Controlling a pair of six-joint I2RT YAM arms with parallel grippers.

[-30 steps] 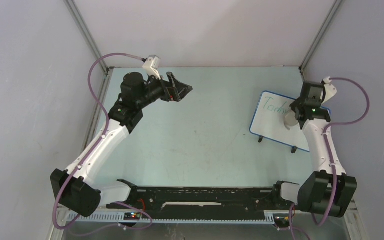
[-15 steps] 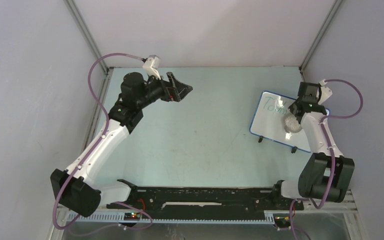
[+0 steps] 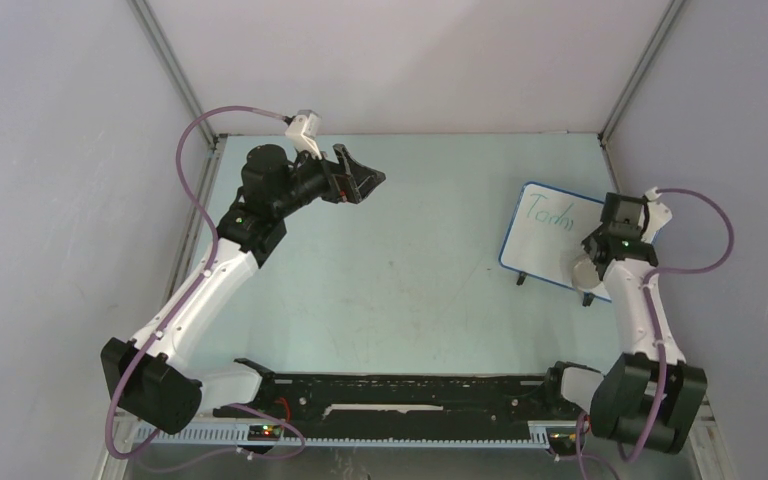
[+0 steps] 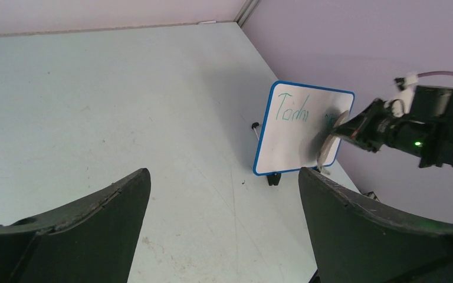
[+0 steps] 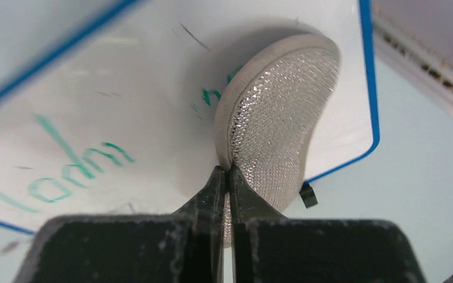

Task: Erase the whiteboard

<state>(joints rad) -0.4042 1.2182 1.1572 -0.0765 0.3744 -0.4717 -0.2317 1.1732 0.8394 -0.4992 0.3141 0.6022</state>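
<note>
The whiteboard [image 3: 550, 238], white with a blue rim and black feet, stands at the right of the table with green handwriting on its upper left part. It also shows in the left wrist view [image 4: 298, 132] and fills the right wrist view [image 5: 124, 106]. My right gripper [image 5: 229, 174] is shut on a grey-beige oval sponge pad [image 5: 277, 130] and presses it against the board's lower right part; the pad shows from above too [image 3: 585, 271]. My left gripper [image 3: 368, 182] is open and empty, held above the table's far left, far from the board.
The pale table [image 3: 410, 270] is bounded by purple walls and metal corner posts [image 3: 170, 60]. A black rail [image 3: 400, 395] runs along the near edge between the arm bases. The right wall is close behind the board.
My right gripper has swept the sponge pad down the board, from its upper right to its lower right edge. Green writing near the right is fainter. The left arm has not moved.
</note>
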